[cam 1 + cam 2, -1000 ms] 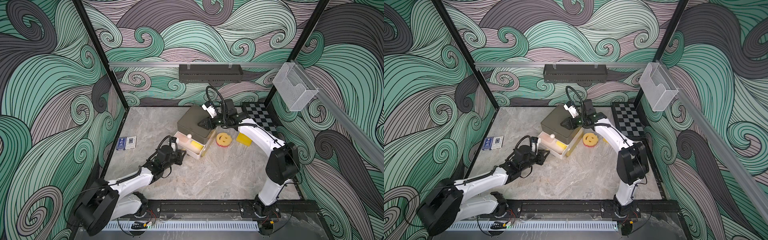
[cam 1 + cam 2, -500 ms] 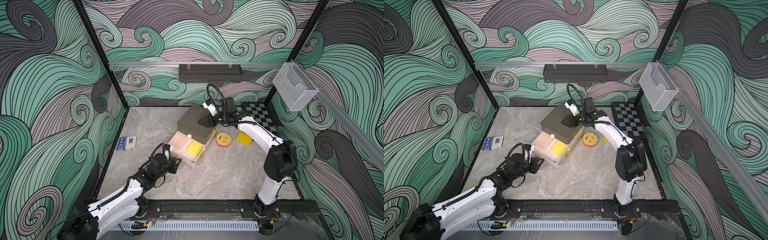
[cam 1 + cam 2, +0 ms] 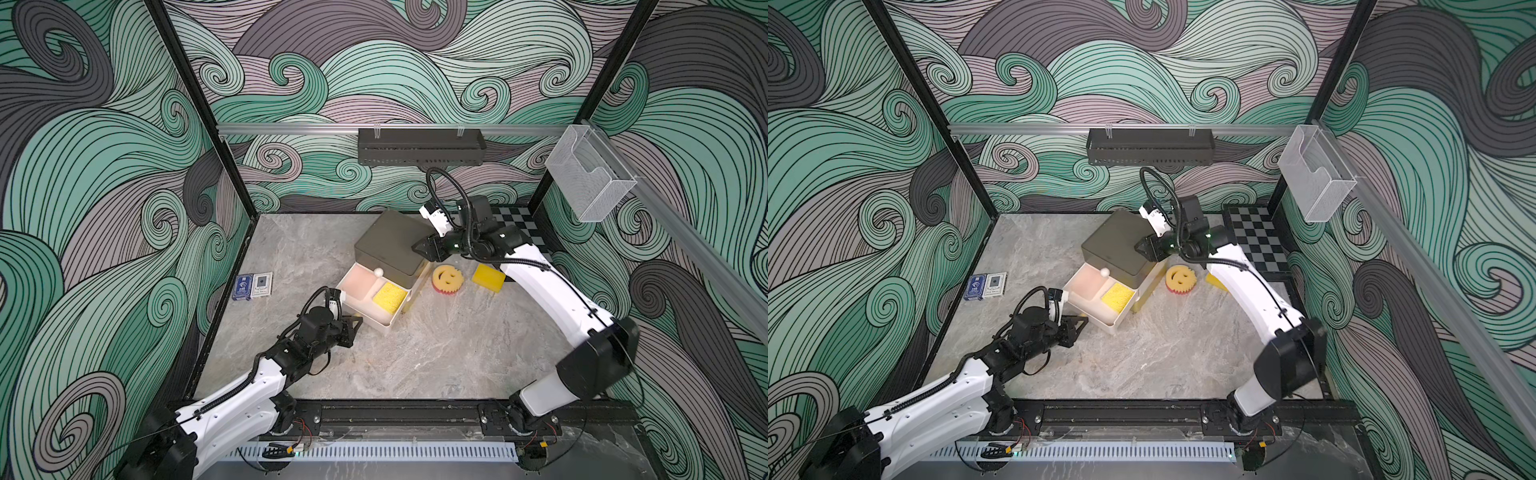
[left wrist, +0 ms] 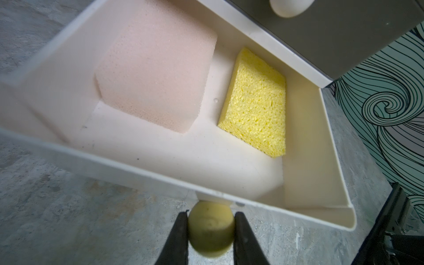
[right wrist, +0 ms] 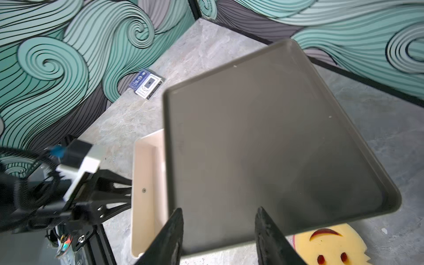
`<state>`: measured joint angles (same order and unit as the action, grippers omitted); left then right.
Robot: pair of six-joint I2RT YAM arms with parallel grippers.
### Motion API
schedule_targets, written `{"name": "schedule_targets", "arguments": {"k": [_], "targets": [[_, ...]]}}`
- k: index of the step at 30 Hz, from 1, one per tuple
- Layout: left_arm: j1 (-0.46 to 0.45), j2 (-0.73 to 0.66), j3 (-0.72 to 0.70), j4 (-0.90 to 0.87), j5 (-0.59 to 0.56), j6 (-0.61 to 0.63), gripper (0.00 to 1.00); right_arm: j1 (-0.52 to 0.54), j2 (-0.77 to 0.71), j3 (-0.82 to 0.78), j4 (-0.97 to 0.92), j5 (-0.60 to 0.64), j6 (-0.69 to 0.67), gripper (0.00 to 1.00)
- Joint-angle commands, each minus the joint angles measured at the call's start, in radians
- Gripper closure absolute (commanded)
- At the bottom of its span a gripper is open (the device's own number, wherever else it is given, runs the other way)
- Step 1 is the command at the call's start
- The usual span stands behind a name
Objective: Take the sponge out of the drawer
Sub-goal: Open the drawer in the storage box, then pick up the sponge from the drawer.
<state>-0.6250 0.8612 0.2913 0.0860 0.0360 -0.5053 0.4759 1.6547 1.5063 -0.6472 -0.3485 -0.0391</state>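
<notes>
The cream drawer [image 3: 376,323] stands pulled out of a cabinet with a dark top [image 3: 388,243]. Inside lie a yellow sponge [image 3: 390,296] and a larger pale pink sponge [image 3: 359,279], both clear in the left wrist view: yellow sponge [image 4: 255,107], pink sponge [image 4: 156,68]. My left gripper [image 4: 211,220] is shut on the drawer's round knob [image 4: 211,234], in front of the drawer's front wall [image 4: 160,176]. My right gripper [image 5: 219,210] is open, its fingers spread over the edge of the cabinet's top [image 5: 263,137], nothing between them.
A round smiley sponge [image 3: 447,279] and a yellow sponge block [image 3: 488,277] lie on the table right of the cabinet. Two card decks [image 3: 252,286] sit near the left wall. A checkered mat [image 3: 1258,239] is at the back right. A second knob [image 4: 289,6] is on the upper drawer.
My left gripper has drawn back toward the front left with the knob, and the drawer has slid further out, uncovering both sponges. The right gripper stays at the cabinet top.
</notes>
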Motion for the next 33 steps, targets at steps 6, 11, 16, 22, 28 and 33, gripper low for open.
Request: {"name": "schedule_targets", "arguments": {"k": [6, 11, 16, 22, 28, 33], "targets": [[-0.006, 0.016, 0.005, -0.049, 0.012, 0.003, 0.85, 0.263, -0.059, -0.178, -0.056, 0.125, -0.037, 0.50], [-0.006, 0.025, 0.007, -0.043, 0.020, 0.005, 0.84, 0.309, 0.078, -0.144, -0.061, 0.200, -0.011, 0.50], [-0.005, 0.026, 0.014, -0.048, 0.027, 0.009, 0.84, 0.317, 0.217, -0.035, -0.082, 0.253, 0.002, 0.50], [-0.005, 0.015, 0.017, -0.060, 0.022, 0.010, 0.84, 0.332, 0.322, 0.021, -0.083, 0.267, 0.010, 0.50], [-0.005, 0.020, 0.020, -0.062, 0.018, 0.013, 0.84, 0.351, 0.371, 0.032, -0.082, 0.292, 0.010, 0.50], [-0.005, 0.019, 0.014, -0.051, 0.018, 0.007, 0.84, 0.360, 0.403, 0.035, -0.079, 0.334, 0.004, 0.50]]}}
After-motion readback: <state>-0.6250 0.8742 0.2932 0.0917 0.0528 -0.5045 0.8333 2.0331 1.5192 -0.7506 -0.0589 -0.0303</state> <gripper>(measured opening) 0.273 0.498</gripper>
